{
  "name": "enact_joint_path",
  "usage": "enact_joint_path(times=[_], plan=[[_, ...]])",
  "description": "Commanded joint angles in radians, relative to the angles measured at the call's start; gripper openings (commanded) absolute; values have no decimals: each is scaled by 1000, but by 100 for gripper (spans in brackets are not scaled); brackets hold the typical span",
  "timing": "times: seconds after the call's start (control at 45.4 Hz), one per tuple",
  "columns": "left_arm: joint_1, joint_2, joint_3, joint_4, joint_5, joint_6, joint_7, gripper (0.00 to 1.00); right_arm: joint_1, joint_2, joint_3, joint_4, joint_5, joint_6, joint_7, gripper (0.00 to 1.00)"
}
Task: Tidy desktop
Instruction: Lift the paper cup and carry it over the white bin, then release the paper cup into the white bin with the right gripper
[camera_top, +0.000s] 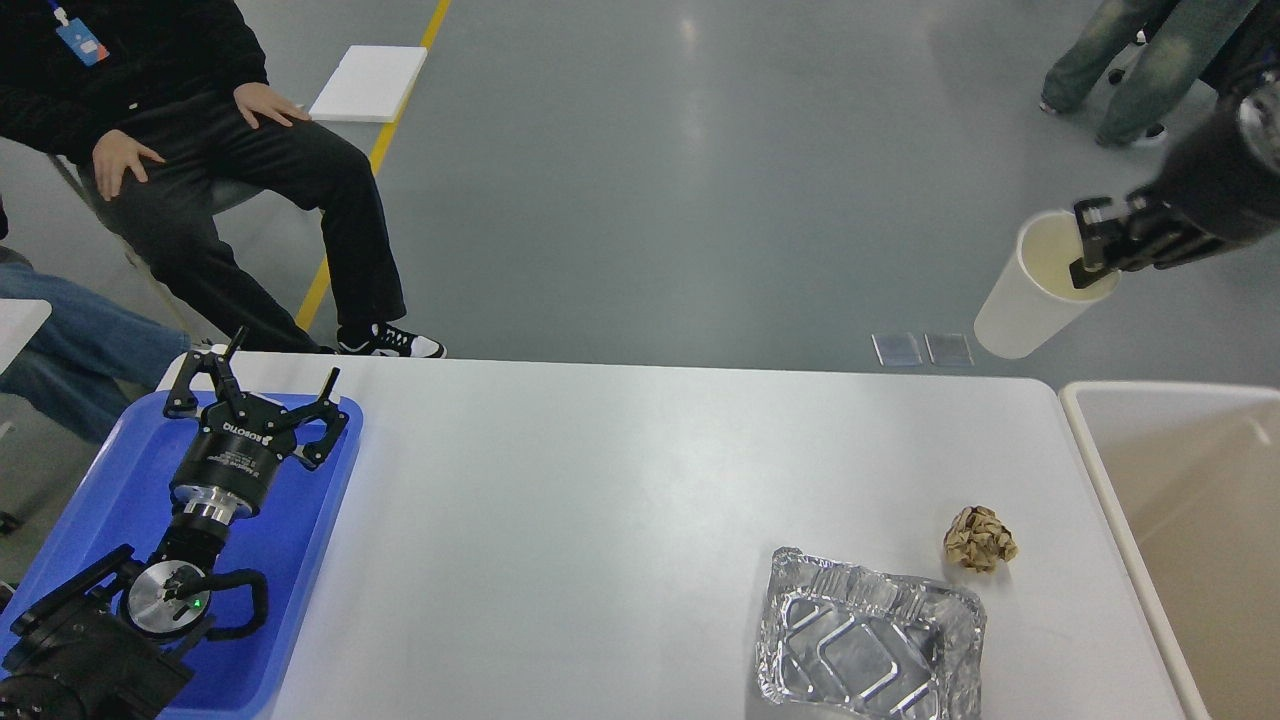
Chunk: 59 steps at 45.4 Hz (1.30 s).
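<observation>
The white desktop (600, 520) fills the lower middle of the head view. My right gripper (1092, 250) is shut on the rim of a white paper cup (1035, 298) and holds it tilted in the air beyond the table's far right corner. A crumpled brown paper ball (980, 539) lies on the desktop at the right. A silver foil tray (868, 640) lies near the front edge. My left gripper (262, 385) is open and empty above the blue tray (110, 500) at the left.
A beige bin with a white rim (1180, 520) stands at the table's right end. A seated person (200, 150) is beyond the far left corner. Another person's legs (1120, 60) stand at the top right.
</observation>
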Motion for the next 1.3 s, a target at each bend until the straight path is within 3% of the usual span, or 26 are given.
enact_joint_path(times=[0.0, 0.242, 0.374, 0.705, 0.969, 1.278], plan=[[0, 0, 0, 0, 0, 0, 0, 99, -94, -137, -43, -110, 0, 1, 1, 0], [0, 0, 0, 0, 0, 0, 0, 99, -242, -240, -37, -251, -3, 3, 2, 0], [0, 0, 0, 0, 0, 0, 0, 99, -402, -251, -14, -398, 15, -4, 2, 0], [0, 1, 0, 0, 0, 0, -2, 99, -782, -260, 256, -636, 30, -46, 2, 0], [0, 1, 0, 0, 0, 0, 0, 99, -1091, -185, 433, -821, 32, -229, 2, 0], [0, 1, 0, 0, 0, 0, -2, 99, -1325, -79, 563, -918, 32, -458, 2, 0]])
